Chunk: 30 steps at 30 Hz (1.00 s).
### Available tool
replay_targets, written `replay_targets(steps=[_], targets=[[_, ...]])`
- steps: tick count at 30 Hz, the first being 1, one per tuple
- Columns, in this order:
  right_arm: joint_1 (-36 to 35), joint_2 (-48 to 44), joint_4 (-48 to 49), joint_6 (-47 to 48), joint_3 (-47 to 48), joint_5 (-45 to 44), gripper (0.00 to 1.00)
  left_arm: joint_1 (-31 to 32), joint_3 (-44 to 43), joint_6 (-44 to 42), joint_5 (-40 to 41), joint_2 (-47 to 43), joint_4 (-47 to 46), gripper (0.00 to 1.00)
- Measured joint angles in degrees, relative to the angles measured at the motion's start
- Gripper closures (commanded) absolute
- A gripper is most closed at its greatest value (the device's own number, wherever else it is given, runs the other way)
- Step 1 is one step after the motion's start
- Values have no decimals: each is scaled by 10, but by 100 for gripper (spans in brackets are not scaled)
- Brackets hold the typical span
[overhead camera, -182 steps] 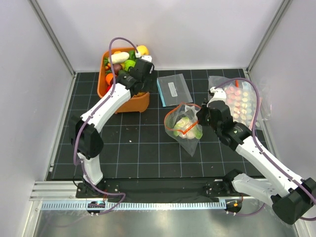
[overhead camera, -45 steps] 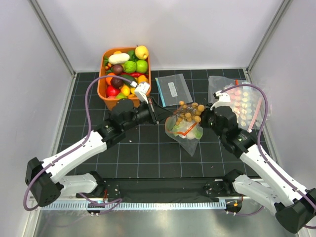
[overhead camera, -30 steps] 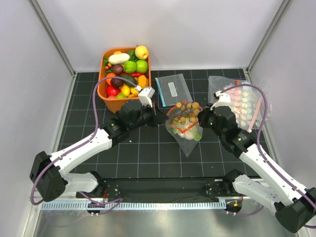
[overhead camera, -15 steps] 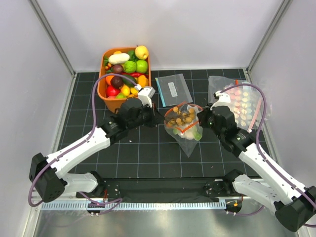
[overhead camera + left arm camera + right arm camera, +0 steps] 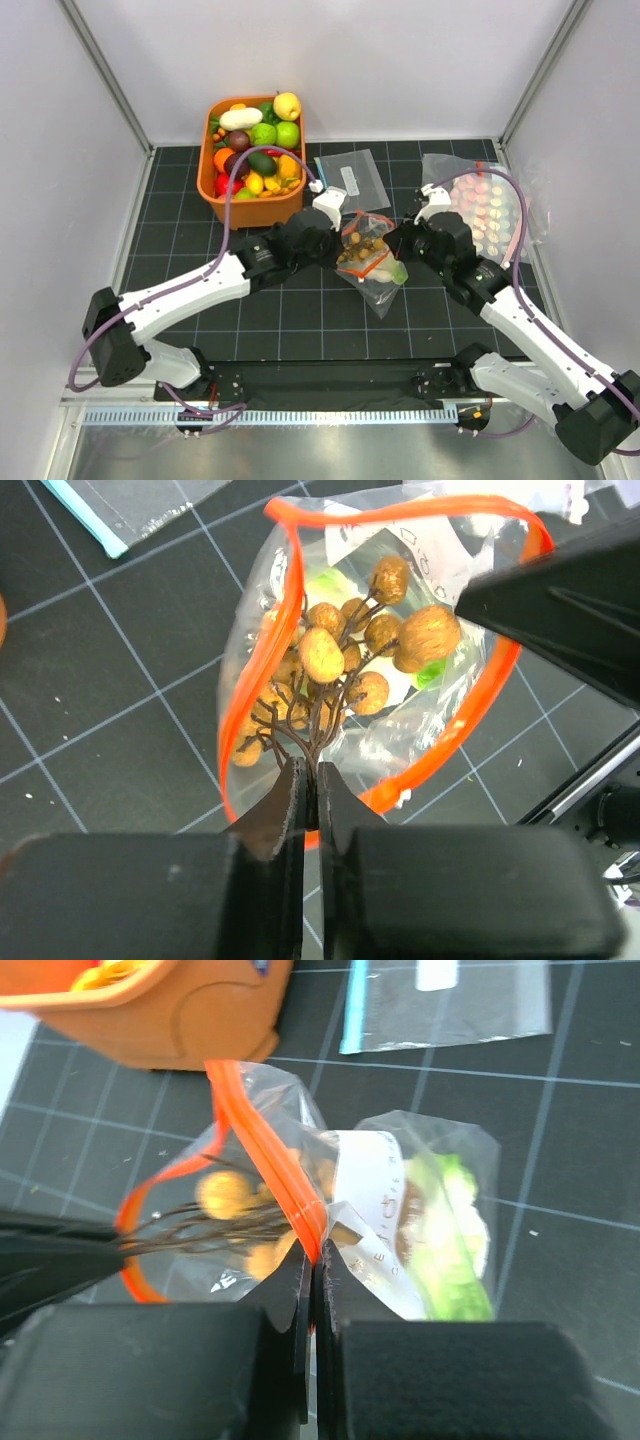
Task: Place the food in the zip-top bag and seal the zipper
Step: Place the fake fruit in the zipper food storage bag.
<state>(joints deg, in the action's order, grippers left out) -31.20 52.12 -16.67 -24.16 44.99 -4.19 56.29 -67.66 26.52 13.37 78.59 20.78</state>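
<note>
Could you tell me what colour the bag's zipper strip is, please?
The zipper is orange-red; left wrist view shows it best.

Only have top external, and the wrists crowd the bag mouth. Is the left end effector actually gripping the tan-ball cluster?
Observer: Yes. In the left wrist view, the left end effector is shut on the thin brown stem of the cluster of tan balls.
Operator: Are the balls inside the mouth?
Observer: In that view the balls lie within the open loop of the zipper; the stem crosses its near edge.
Operator: What is the right side gripping?
Observer: The right wrist view shows the right end effector shut on the zipper strip itself, at the rim of the zip-top bag.
</note>
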Motion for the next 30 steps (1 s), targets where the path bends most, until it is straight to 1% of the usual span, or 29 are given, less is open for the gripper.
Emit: replay_targets(steps=[5,6,7,8,11,12,16,20,25,27,30], targets=[[0,-5,17,1,0,43,99,4,-34,-16,-9,45,11,81],[0,-8,21,1,0,49,99,5,-39,-19,-12,51,12,66],[0,-10,25,1,-1,56,99,7,-45,-26,-15,58,13,59],[0,-13,29,1,-1,61,99,10,-50,-30,-20,63,14,42],[0,-17,34,0,-2,67,99,18,-69,-42,-27,73,22,20],[0,-18,33,0,-2,67,99,21,-74,-45,-29,73,24,19],[0,-24,31,-3,-3,37,99,29,-75,-49,-30,60,30,18],[0,-24,26,-8,-3,7,99,29,-58,-50,-23,14,40,18],[0,-24,23,-16,-3,-13,99,29,-51,-40,32,-57,65,18],[0,-24,22,-17,-3,-21,99,29,-53,-33,53,-64,83,19],[0,-24,19,-19,-3,-29,99,29,-69,-25,61,-39,119,21]])
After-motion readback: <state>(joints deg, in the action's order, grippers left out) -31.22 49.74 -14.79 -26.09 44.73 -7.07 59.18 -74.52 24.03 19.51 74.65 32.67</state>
